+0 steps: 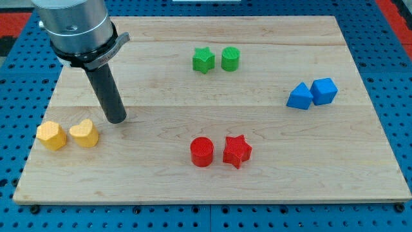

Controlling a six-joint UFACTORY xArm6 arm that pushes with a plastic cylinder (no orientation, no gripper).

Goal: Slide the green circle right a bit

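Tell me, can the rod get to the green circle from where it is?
Probably yes. My tip is far to the view's left, but the green star sits right beside the green circle on that side, so it would need to go around.

The green circle (230,58) is a short ridged cylinder standing upright on the counter (193,187), near the view's top, a little right of centre. It sits just beside the green star (203,60), on that star's right, with a narrow gap between them.

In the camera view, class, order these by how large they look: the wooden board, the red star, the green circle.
1. Wooden board
2. Red star
3. Green circle, though it lies farther up the view, so nearness may account for this.
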